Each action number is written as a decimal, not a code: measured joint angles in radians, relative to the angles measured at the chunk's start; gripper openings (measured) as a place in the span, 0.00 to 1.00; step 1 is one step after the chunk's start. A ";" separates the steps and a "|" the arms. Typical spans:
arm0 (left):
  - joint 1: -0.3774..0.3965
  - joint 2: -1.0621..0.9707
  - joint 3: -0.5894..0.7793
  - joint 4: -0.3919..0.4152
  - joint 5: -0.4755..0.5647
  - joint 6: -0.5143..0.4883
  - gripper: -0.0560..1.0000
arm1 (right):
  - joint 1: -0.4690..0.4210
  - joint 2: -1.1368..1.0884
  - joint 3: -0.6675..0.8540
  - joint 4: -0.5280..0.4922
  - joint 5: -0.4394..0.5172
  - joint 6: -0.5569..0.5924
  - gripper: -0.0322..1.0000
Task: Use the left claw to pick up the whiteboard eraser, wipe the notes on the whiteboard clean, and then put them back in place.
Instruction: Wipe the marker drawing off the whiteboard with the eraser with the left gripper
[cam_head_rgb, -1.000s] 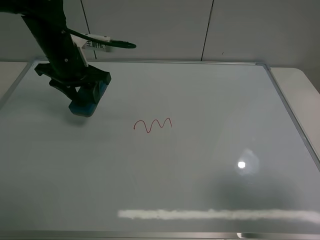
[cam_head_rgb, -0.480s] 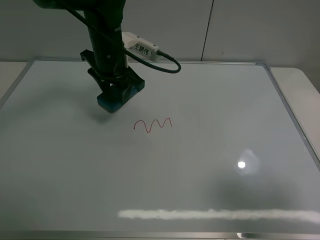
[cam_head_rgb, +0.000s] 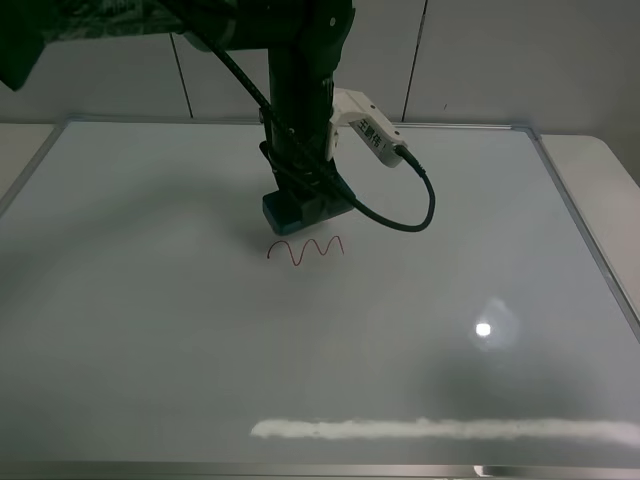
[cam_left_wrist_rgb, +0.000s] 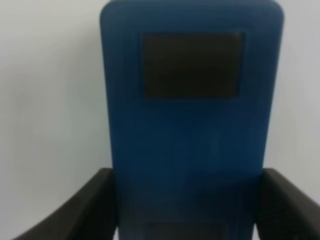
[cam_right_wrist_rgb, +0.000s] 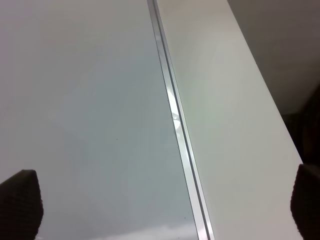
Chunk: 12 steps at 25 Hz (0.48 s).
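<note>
Two black fingers (cam_left_wrist_rgb: 90, 210) of the left claw (cam_left_wrist_rgb: 187, 212), a black two-fingered gripper on a black arm, are closed against the long sides of the teal rounded rectangular whiteboard eraser (cam_left_wrist_rgb: 190, 145). One finger sits on each flank, pinching the whiteboard eraser between them. It projects forward past the fingertips, and one darker square patch (cam_left_wrist_rgb: 192, 65) shows on its upper face towards the far end.

In the high view the left claw (cam_head_rgb: 300, 200) points down at the board with the whiteboard eraser (cam_head_rgb: 283, 212) at its tip, low over the surface. Contact between the two cannot be confirmed. A white labelled tag (cam_head_rgb: 362, 125) is fixed to the wrist just above the gripper. A black cable (cam_head_rgb: 415, 210) loops out from it and back over the arm.

The notes (cam_head_rgb: 305, 250), a thin red wavy line, lie just beyond the tip of the held whiteboard eraser on its camera-facing side. They are near it but apart, and the line is unbroken.

Claw and notes are both over the large glossy white whiteboard (cam_head_rgb: 150, 330). Its thin silver metal frame (cam_head_rgb: 580, 220) stands well apart from the left claw on every side. A round light reflection (cam_head_rgb: 484, 329) and a pale streak (cam_head_rgb: 440, 430) lie farther from the claw than the notes.

The right gripper (cam_right_wrist_rgb: 162, 202) shows two dark fingertips spread wide, with nothing between them. Beneath it the frame (cam_right_wrist_rgb: 177, 125) runs between the whiteboard surface (cam_right_wrist_rgb: 75, 100) and a white table top (cam_right_wrist_rgb: 235, 125).
</note>
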 joint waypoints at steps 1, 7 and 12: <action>-0.001 0.010 0.000 -0.003 0.002 0.013 0.58 | 0.000 0.000 0.000 0.000 0.000 0.000 0.99; 0.023 0.047 -0.002 -0.010 0.006 0.071 0.58 | 0.000 0.000 0.000 0.000 0.000 0.000 0.99; 0.082 0.076 -0.002 -0.009 -0.012 0.104 0.58 | 0.000 0.000 0.000 0.000 0.000 0.000 0.99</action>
